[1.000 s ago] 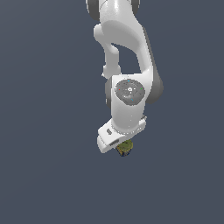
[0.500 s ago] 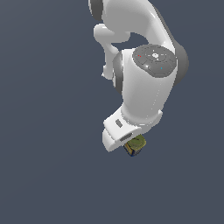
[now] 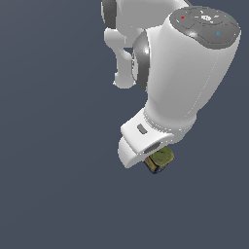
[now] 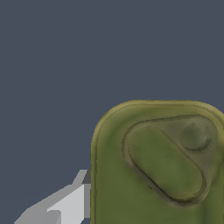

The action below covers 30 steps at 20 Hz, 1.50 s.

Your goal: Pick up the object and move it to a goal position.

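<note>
A large white robot arm (image 3: 185,82) fills the upper part of the exterior view, against a plain dark blue-grey backdrop. Just beneath its white hand, the gripper (image 3: 156,160) is closed around the small olive-green object (image 3: 162,156), lifted clear. In the wrist view, the object (image 4: 157,166) looms beside one pale finger (image 4: 65,203).

Flat, even simulator light, soft highlights on the white arm (image 3: 185,87), coarse blocky edges.
</note>
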Each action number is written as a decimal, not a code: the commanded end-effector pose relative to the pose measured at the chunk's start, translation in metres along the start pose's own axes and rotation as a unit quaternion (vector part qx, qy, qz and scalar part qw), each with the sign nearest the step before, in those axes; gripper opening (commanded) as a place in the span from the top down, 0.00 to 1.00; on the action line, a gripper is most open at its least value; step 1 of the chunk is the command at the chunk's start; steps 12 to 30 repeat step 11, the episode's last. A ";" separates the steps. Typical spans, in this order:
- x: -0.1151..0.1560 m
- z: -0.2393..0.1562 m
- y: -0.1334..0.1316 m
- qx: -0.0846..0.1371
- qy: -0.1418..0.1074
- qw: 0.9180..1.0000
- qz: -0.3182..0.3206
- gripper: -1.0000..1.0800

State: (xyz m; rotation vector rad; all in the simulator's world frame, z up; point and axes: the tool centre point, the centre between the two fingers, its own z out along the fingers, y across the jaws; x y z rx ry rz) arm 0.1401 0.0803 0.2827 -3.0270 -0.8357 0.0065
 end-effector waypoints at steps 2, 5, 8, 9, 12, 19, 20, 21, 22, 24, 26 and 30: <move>0.004 -0.011 0.000 -0.001 0.002 1.000 0.000 1.00; 0.006 -0.015 0.000 -0.001 0.002 1.000 0.000 1.00; 0.007 -0.017 0.000 -0.001 0.002 1.000 0.000 1.00; 0.007 -0.018 0.000 -0.001 0.002 1.000 0.000 1.00; 0.007 -0.018 0.000 -0.001 0.002 1.000 0.000 1.00; 0.007 -0.018 0.000 -0.001 0.002 1.000 0.000 1.00; 0.007 -0.018 0.000 -0.001 0.002 1.000 0.000 1.00; 0.007 -0.018 0.000 -0.001 0.002 1.000 0.000 1.00; 0.007 -0.018 0.000 -0.001 0.002 1.000 0.000 1.00; 0.007 -0.018 0.000 -0.001 0.002 1.000 0.000 1.00; 0.007 -0.018 0.000 -0.001 0.002 1.000 0.000 1.00; 0.007 -0.018 0.000 -0.001 0.002 1.000 0.000 1.00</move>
